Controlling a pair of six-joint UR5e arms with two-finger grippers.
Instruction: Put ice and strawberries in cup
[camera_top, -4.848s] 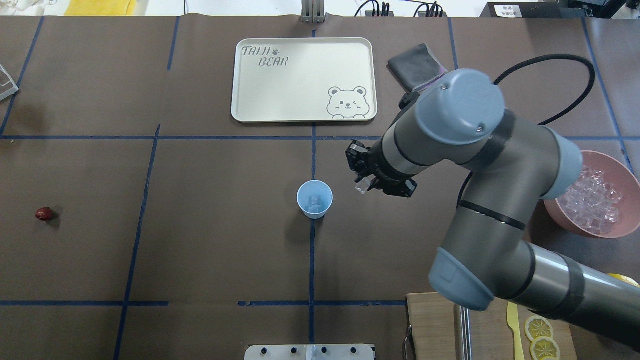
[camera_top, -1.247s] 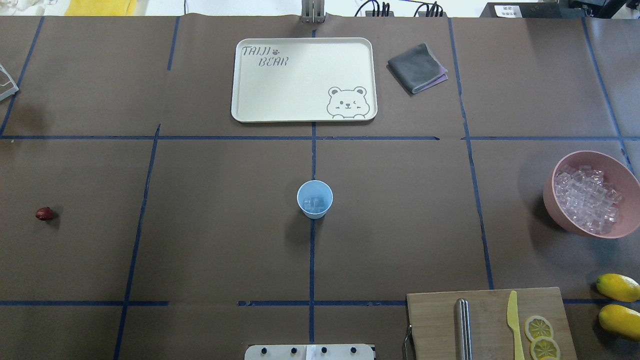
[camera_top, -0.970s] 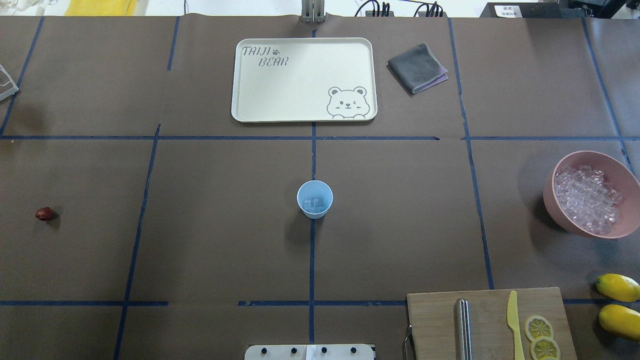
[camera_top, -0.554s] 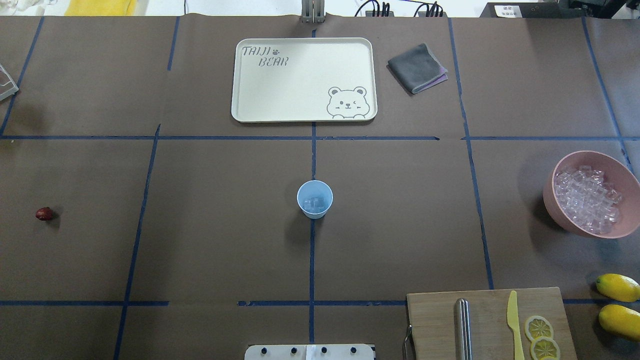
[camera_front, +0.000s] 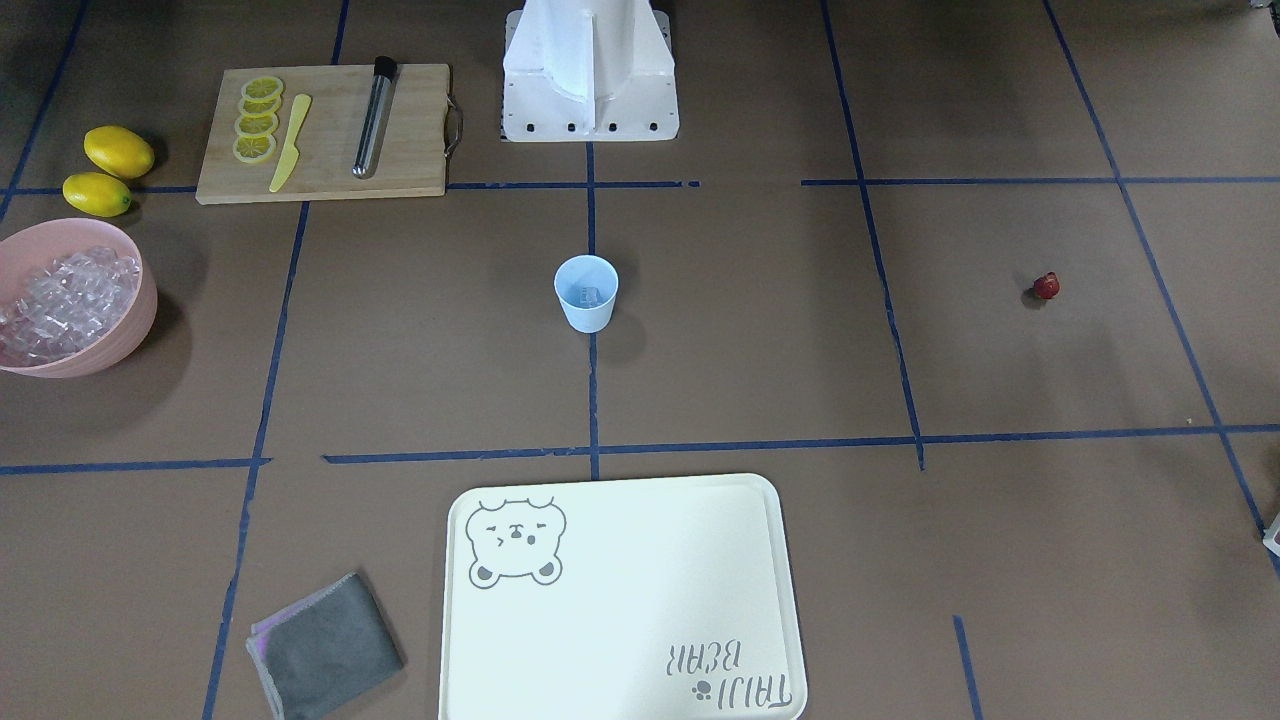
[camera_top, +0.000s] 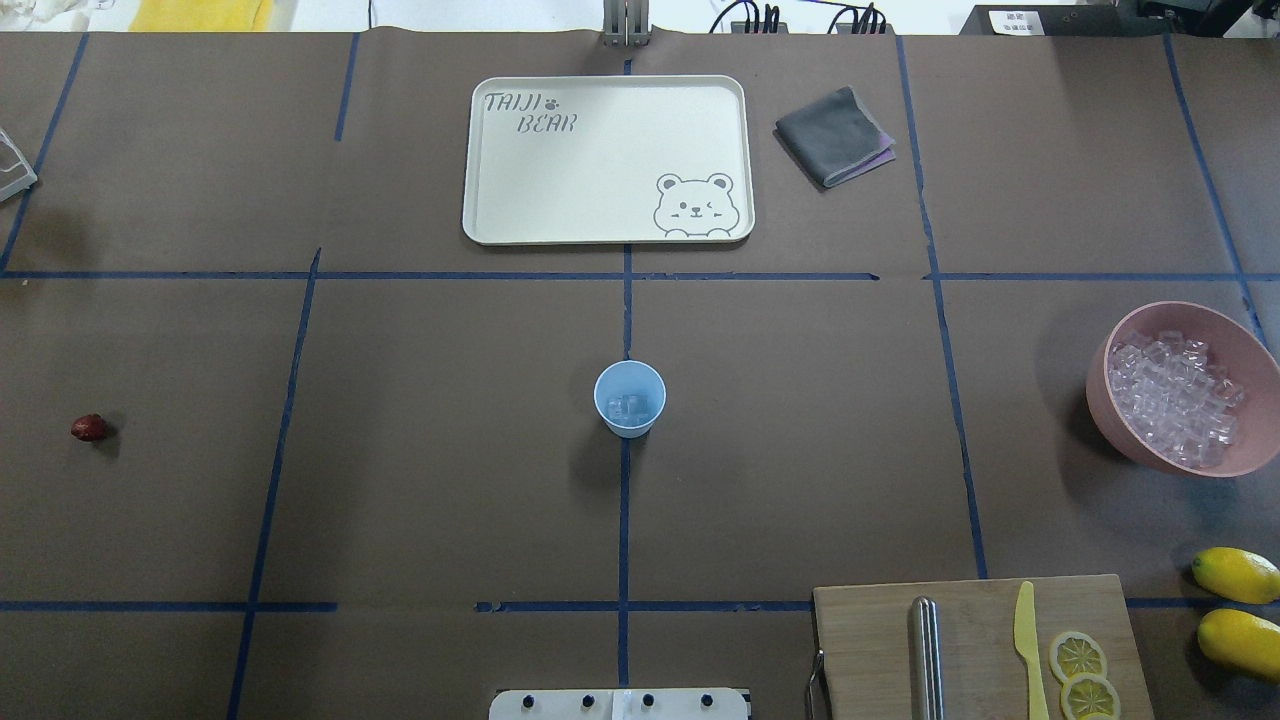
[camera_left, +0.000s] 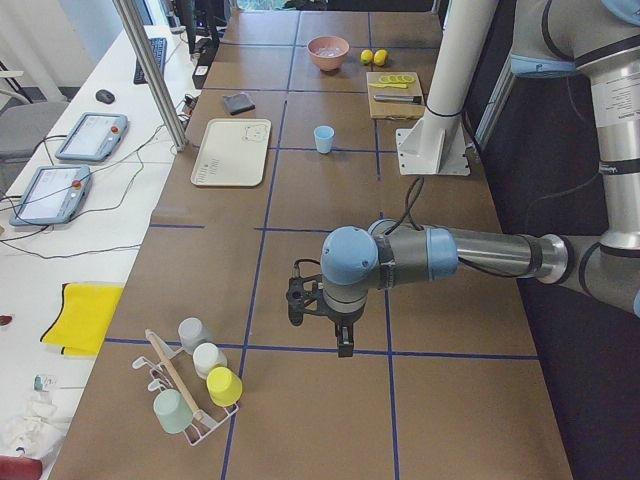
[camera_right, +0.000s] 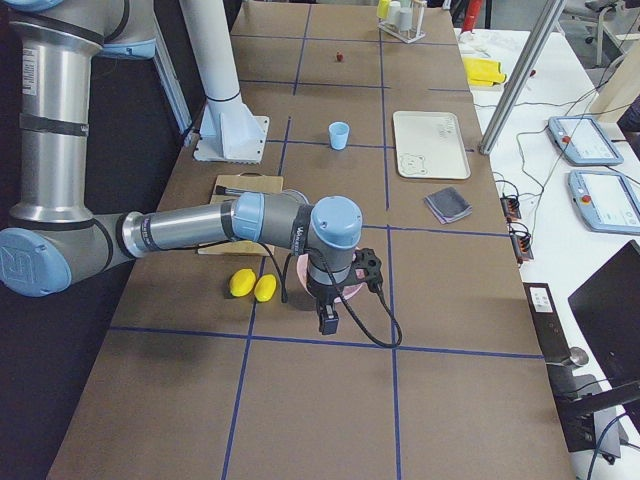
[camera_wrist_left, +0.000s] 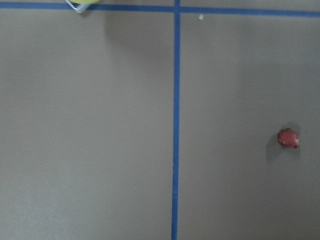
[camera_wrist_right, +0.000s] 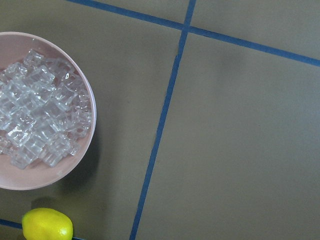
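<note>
A wide brown desk (camera_top: 400, 500) marked with blue tape lines. My left arm (camera_left: 390, 265) hangs over its left end and my right arm (camera_right: 250, 222) over its right end. Both show only in the side views, with my left fingers (camera_left: 344, 345) and my right fingers (camera_right: 327, 322) wide open and holding nothing.

A pink bowl (camera_top: 1100, 410) heaped with ice (camera_top: 1175, 400) sits at the right edge. The pale blue cup (camera_top: 630, 428) stands upright at the centre with a few cubes in it. The strawberry (camera_top: 88, 428) lies alone far to the left, well apart from the cup and off-centre in my left wrist view.

I judge the berry is the step left. It is tiny and rounded: if I come down off-centre it could roll away, and a hard squeeze could crush it. The carry to the cup is long, so a weak hold might drop it. The cup looks light; a bump at its rim could tip it and spill the ice.
</note>
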